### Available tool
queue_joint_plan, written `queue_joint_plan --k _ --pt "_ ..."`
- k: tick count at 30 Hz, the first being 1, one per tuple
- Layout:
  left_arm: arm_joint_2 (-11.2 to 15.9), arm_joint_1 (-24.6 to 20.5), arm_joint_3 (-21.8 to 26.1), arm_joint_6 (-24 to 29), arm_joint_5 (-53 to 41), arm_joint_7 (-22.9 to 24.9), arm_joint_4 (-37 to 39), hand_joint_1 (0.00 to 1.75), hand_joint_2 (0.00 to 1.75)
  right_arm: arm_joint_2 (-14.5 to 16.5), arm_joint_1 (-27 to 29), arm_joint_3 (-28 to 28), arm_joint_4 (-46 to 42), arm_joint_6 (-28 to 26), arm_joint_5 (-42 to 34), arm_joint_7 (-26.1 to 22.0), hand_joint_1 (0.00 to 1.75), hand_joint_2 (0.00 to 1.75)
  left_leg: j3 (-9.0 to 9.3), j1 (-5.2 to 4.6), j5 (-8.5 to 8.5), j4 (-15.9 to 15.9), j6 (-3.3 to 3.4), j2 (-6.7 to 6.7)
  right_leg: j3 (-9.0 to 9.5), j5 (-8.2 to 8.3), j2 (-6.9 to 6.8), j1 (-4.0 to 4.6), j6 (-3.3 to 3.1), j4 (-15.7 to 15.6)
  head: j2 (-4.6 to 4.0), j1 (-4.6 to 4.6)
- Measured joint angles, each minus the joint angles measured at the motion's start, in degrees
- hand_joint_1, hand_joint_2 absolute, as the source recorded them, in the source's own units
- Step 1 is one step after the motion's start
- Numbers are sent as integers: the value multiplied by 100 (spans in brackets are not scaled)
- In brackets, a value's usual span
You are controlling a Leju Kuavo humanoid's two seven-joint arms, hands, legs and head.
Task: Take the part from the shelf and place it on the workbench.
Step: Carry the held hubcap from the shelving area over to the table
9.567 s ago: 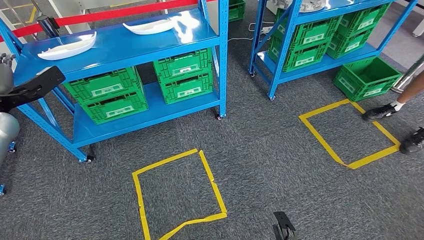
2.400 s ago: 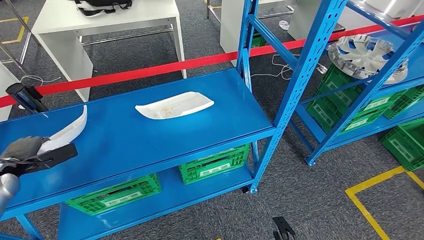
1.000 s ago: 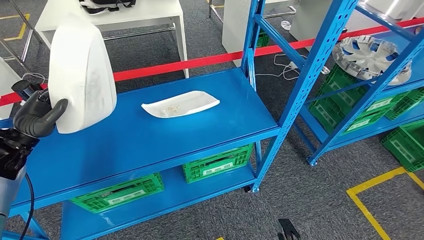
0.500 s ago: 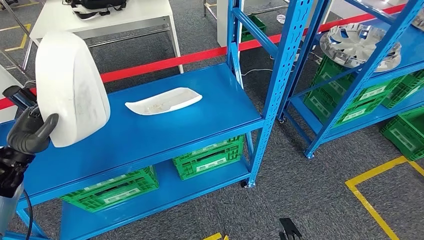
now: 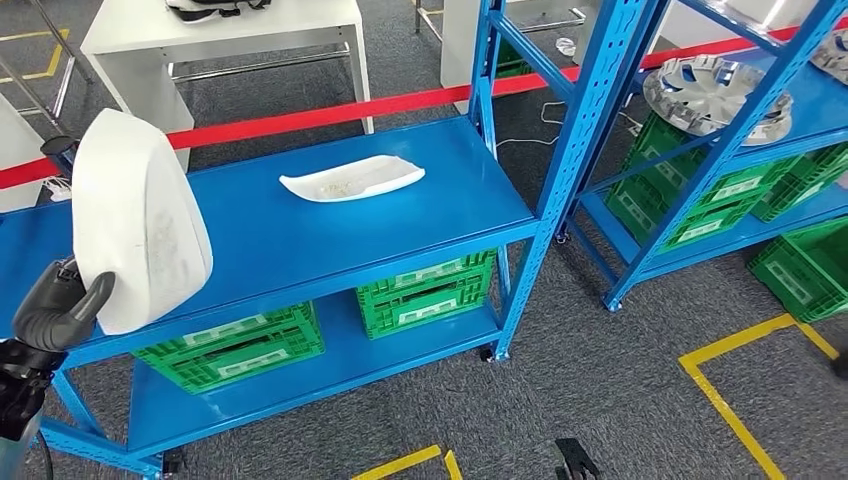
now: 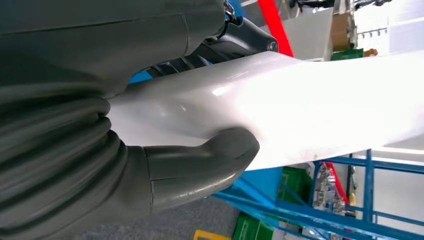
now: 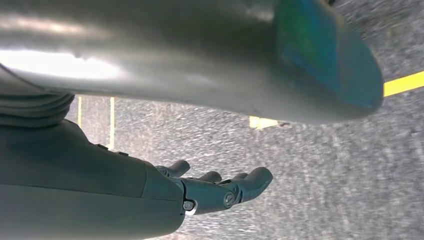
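My left hand (image 5: 58,305) grips a large white curved part (image 5: 135,215) and holds it upright in front of the blue shelf (image 5: 320,250), at the left of the head view. In the left wrist view the thumb (image 6: 200,167) presses on the white part (image 6: 310,110). A second white part (image 5: 352,178) lies flat on the shelf's top level. My right hand (image 7: 220,187) hangs over the grey carpet with its fingers apart and nothing in it. A white workbench (image 5: 220,40) stands beyond a red barrier tape (image 5: 300,118).
Green crates (image 5: 425,295) sit on the shelf's lower level. A second blue rack (image 5: 720,130) at the right carries silver wheel covers (image 5: 710,90) and more green crates. Yellow tape (image 5: 740,410) marks squares on the carpet.
The left hand lifted the white part off the shelf and turned it upright; it now sits lower and nearer. The camera has shifted, so the whole scene has moved in the picture.
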Motion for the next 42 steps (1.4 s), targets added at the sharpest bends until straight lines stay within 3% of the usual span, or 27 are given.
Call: queue_joint_plan --k 1,2,4,6,7,10,11,13,15,16,17,18,20,22,23,25,26,27,30,31,32,33,35,37,38,40,42 --pt "-3 9 -2 -3 -3 12 46 175 175 0 -5 0 0 5 12 21 0 0 -87 -7 57 15 2 1 -31 -78 0 7 0 272 0 2" --pt "-5 15 -4 -5 14 32 97 175 175 0 -10 0 0 16 32 39 0 0 -171 -13 108 34 -3 2 31 -30 0 14 -8 357 0 3" --pt "-4 33 -7 -8 97 77 181 175 175 -3 -19 0 0 56 81 54 0 0 -328 -21 196 89 -27 2 487 247 0 29 -51 -123 0 5" --pt "10 93 -7 -8 210 92 208 175 175 -10 -37 1 -1 97 112 30 0 0 -437 -34 265 144 -72 5 1047 305 1 58 -111 -910 0 10" --pt "19 148 -7 -9 250 84 205 175 175 -13 -44 1 -1 111 118 9 0 0 -458 -39 298 158 -102 11 1195 272 4 72 -137 -1161 0 14" --pt "28 357 -8 -10 260 36 169 175 175 -14 -39 0 0 115 111 -34 0 0 -468 -31 406 127 -210 20 1185 330 1 75 -216 -1331 0 18" --pt "23 419 -10 -10 230 23 154 175 175 -15 -38 0 0 110 104 -36 0 0 -503 -25 345 155 -246 13 1150 392 -7 63 -254 -1352 0 12" --pt "-4 509 -18 -10 149 19 123 175 175 -16 -37 0 0 94 82 -6 0 0 -632 0 -83 509 -320 2 1046 535 -26 38 -312 -1393 0 -23" --pt "-58 553 -33 -10 70 44 77 175 175 -20 -35 0 0 67 59 51 0 0 -796 33 -630 1230 -392 1 891 675 -35 38 -325 -1391 -1 -54" --pt "-93 564 -44 -10 38 67 52 175 175 -22 -34 -1 0 53 45 76 0 0 -826 51 -747 1549 -419 1 802 747 -41 37 -318 -1385 -1 -56" --pt "-125 567 -55 -10 13 93 33 175 175 -24 -33 -3 0 39 28 93 0 0 -776 65 -729 1712 -436 2 709 817 -45 35 -308 -1377 -1 -56" --pt "-154 561 -66 -10 -2 118 21 175 175 -26 -33 -9 0 30 10 103 0 0 -624 78 -603 1662 -447 2 618 882 -47 30 -294 -1366 0 -58" --pt "-196 516 -85 -10 -14 150 6 175 175 -27 -33 -33 -1 22 -21 104 0 0 -55 98 -389 996 -449 -1 467 996 -43 21 -247 -1333 0 -58" --pt "-238 449 -104 -10 -10 153 -3 175 175 -29 -32 -58 -1 21 -38 82 0 0 455 75 -454 240 -392 -18 390 1100 -36 24 -179 -1310 0 -46" --pt "-257 420 -113 -10 -8 146 -3 175 175 -30 -32 -70 -1 21 -43 60 0 0 559 54 -520 50 -347 -27 377 1157 -32 26 -143 -1318 0 -41" --pt "-293 383 -124 -10 -7 120 6 175 175 -31 -20 -89 1 28 -43 10 0 0 501 34 -457 4 -224 -24 356 1261 -22 18 -63 -1356 0 -30" --pt "-312 363 -128 -10 -9 108 13 175 175 -31 -7 -94 1 38 -40 -14 0 0 450 37 -397 1 -158 -12 316 1211 -17 11 -26 -1327 0 -36" --pt "-330 350 -132 -10 -9 93 14 175 175 -31 10 -96 2 49 -35 -39 0 0 384 44 -322 -8 -93 1 253 1048 -13 6 4 -1216 0 -30" --pt "-362 376 -136 -10 -7 77 -11 175 175 -33 33 -97 2 87 -12 -113 0 0 114 38 -78 -6 -1 22 -15 179 -7 8 49 -279 0 7" --pt "-367 419 -136 -10 6 87 -39 175 175 -36 35 -98 2 104 2 -132 0 0 5 31 3 4 0 25 -58 40 -6 12 57 72 0 16" --pt "-370 477 -136 -10 29 103 -78 175 175 -39 37 -98 2 123 22 -150 0 0 -104 25 78 18 -5 29 -37 49 -7 14 58 295 0 21" --pt "-372 547 -133 -10 63 128 -133 175 175 -41 40 -98 2 143 44 -168 0 0 -212 21 147 38 -16 31 72 170 -7 14 52 342 0 25" --pt "-361 697 -115 -10 146 179 -275 175 175 -46 40 -98 2 175 91 -193 0 0 -409 20 263 102 -53 34 589 411 -5 16 17 -148 0 34" --pt "-323 831 -77 -9 226 207 -433 175 175 -54 32 -97 1 198 126 -201 0 0 -533 10 353 171 -112 35 1189 278 4 39 -30 -959 0 51" --pt "-303 889 -49 -8 265 211 -505 175 175 -57 30 -97 1 207 147 -204 0 0 -553 6 397 183 -149 35 1347 174 7 52 -52 -1211 0 57" --pt "-269 1010 23 -2 327 223 -628 175 175 -57 34 -96 2 216 192 -208 0 0 -556 12 506 140 -229 36 1351 171 1 69 -110 -1335 -1 62" --pt "-223 1160 101 6 361 238 -726 175 175 -56 26 -96 2 214 218 -207 0 0 -614 30 380 195 -297 23 1252 309 -26 54 -204 -1375 -1 46"
